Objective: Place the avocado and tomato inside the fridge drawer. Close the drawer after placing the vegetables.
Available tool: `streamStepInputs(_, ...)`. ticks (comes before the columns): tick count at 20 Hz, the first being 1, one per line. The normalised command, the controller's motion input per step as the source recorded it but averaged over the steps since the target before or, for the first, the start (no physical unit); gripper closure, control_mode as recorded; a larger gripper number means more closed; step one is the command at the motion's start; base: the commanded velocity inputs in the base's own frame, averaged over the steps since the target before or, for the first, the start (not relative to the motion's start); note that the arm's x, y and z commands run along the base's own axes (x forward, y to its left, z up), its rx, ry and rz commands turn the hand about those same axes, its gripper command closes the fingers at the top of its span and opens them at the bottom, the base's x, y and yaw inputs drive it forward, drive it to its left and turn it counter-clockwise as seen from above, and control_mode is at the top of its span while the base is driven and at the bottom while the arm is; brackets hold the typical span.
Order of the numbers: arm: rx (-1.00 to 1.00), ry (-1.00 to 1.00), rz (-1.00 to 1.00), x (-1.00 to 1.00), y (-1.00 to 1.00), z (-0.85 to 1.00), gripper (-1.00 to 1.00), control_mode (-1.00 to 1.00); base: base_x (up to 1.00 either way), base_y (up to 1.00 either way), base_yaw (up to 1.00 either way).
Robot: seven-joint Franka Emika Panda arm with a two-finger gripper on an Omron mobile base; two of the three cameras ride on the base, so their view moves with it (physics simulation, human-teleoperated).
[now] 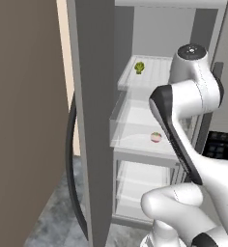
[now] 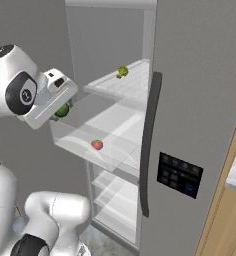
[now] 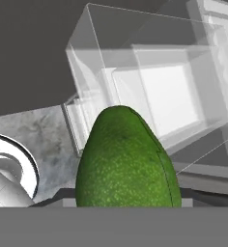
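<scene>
Dark green oval avocado [image 3: 126, 161] clamped in claw [image 2: 60, 111], above translucent clear-plastic fridge drawer [image 2: 75, 140] pulled open; small glossy red tomato [image 2: 97, 145] inside at 5 o'clock.

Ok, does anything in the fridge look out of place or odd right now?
Nothing looks spilled, broken or askew. The fridge drawer stands pulled out with the tomato already in it. The avocado is in the gripper at the drawer's edge. A yellow-green lumpy item sits on the shelf above.
</scene>
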Motion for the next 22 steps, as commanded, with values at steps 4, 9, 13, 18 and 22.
streamStepInputs(4,0.00,0.09,-0.16,0.71,-0.07,-0.03,1.00,-1.00,0.00,0.00,0.00)
streamStepInputs(9,0.00,0.11,-0.08,0.72,0.00,-0.35,1.00,-1.00,0.00,0.00,0.00)
streamStepInputs(13,0.01,0.01,0.00,0.42,-0.23,-0.61,1.00,-1.00,0.00,0.00,0.00)
streamStepInputs(18,0.08,-0.16,0.00,0.01,-0.38,-0.59,1.00,-1.00,0.00,0.00,0.00)
streamStepInputs(22,0.16,-0.07,0.04,0.16,-0.17,-0.27,1.00,-1.00,0.00,0.00,0.00)
